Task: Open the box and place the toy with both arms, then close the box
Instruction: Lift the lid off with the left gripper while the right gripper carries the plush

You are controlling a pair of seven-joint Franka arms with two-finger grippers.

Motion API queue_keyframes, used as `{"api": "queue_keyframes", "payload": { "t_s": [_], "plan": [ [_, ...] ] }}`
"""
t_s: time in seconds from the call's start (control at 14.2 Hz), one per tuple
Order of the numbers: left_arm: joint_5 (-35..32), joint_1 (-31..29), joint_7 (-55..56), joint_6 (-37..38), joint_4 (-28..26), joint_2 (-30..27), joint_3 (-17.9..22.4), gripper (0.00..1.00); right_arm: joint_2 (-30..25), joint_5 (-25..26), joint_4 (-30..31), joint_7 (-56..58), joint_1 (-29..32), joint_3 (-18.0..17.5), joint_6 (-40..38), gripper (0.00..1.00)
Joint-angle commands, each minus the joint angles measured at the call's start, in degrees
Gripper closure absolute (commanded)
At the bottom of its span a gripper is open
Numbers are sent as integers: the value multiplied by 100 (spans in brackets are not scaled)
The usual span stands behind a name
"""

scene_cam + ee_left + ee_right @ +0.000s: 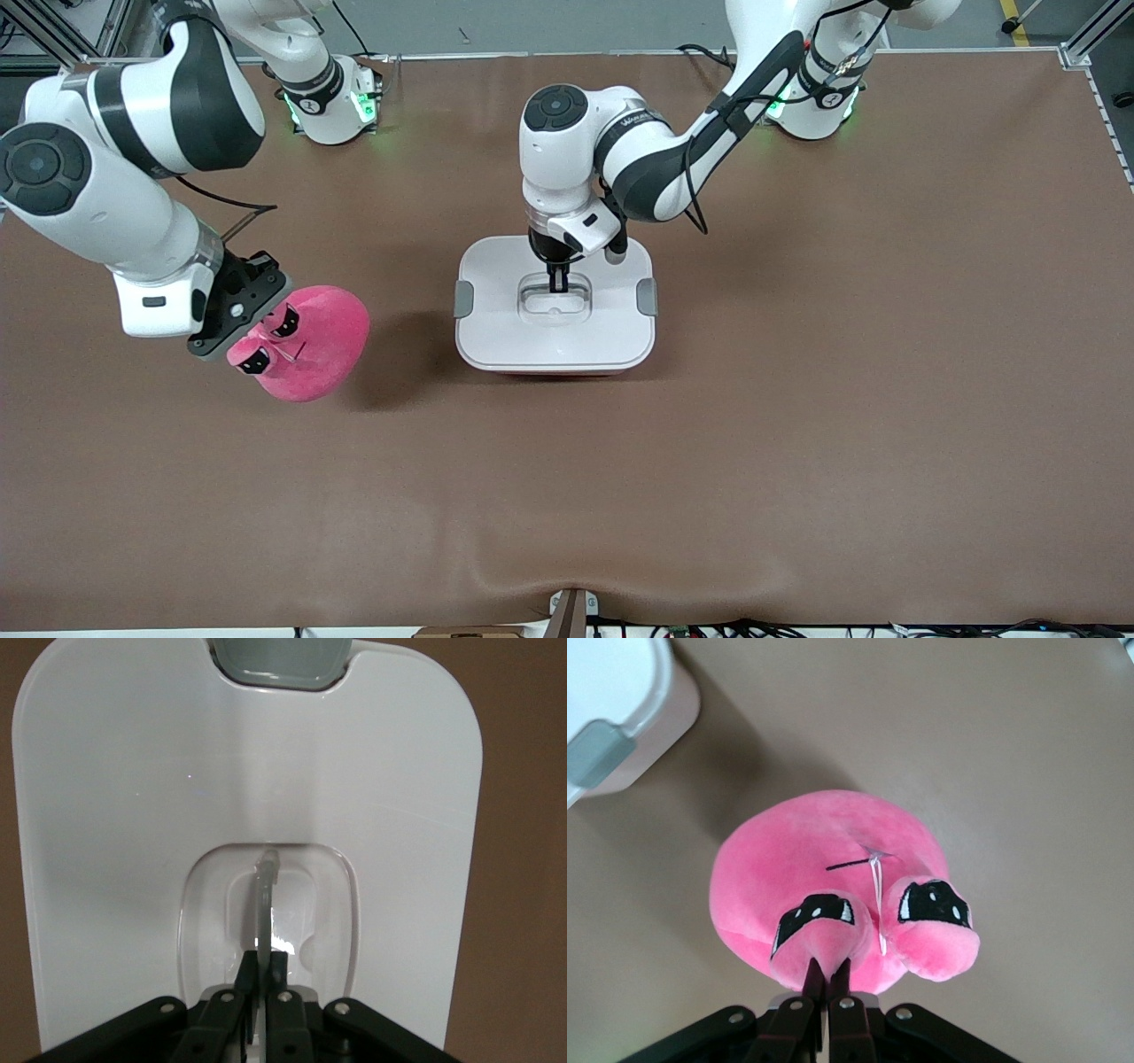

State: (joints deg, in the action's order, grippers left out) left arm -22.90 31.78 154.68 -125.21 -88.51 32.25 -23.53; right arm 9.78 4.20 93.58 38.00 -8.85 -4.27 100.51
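The box [496, 341] stands at the table's middle with its white lid [496, 275] on and grey clips [463, 299] at both ends. My left gripper [558, 285] is over the lid's middle, shut on the clear handle [265, 895], which stands up from its recess [208, 921]. The hot-pink plush toy [314, 341] hangs above the table toward the right arm's end. My right gripper [252, 341] is shut on a fold of the toy [824, 868] by its dark eyes. A corner of the box [629, 700] with one clip shows in the right wrist view.
A brown mat [797, 399] covers the table. Both arm bases [332, 106] stand along the edge farthest from the front camera. A small mount [570, 611] sits at the edge nearest the front camera.
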Motion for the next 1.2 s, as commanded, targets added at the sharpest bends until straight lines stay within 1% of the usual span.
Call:
{"api": "queue_keyframes", "payload": {
  "t_s": [0.0,0.14,0.28,0.42,0.56,0.71,0.85,0.99,1.13],
  "plan": [
    [-135,39,-96,-21,97,28,15,100,-152,-25,-15,663,-195,49,-163,100],
    [-144,30,-271,5,115,-25,15,100,-152,-34,-23,718,-266,23,-216,100],
    [-127,-13,-482,75,115,-226,6,100,-257,-34,-59,841,-415,-65,-242,100],
    [-21,-145,-614,215,115,-533,-3,100,-319,-16,-102,963,-573,-127,-251,100],
    [180,-233,-833,417,124,-850,-11,100,-319,-16,-260,1471,-705,-118,-251,100],
    [557,-399,-1385,715,158,-1166,-11,100,-336,-16,-322,1946,-828,-136,-260,100],
    [1188,-794,-2184,1181,368,-1413,-11,100,-407,10,-340,2080,-1196,-127,-243,100],
    [1734,-1198,-3194,1560,431,-1685,-11,100,-407,72,-401,2071,-1574,-118,-225,100],
    [2043,-1637,-4065,1788,449,-1792,-11,100,-381,334,-445,2071,-1873,-109,-181,100]
  ]
}}
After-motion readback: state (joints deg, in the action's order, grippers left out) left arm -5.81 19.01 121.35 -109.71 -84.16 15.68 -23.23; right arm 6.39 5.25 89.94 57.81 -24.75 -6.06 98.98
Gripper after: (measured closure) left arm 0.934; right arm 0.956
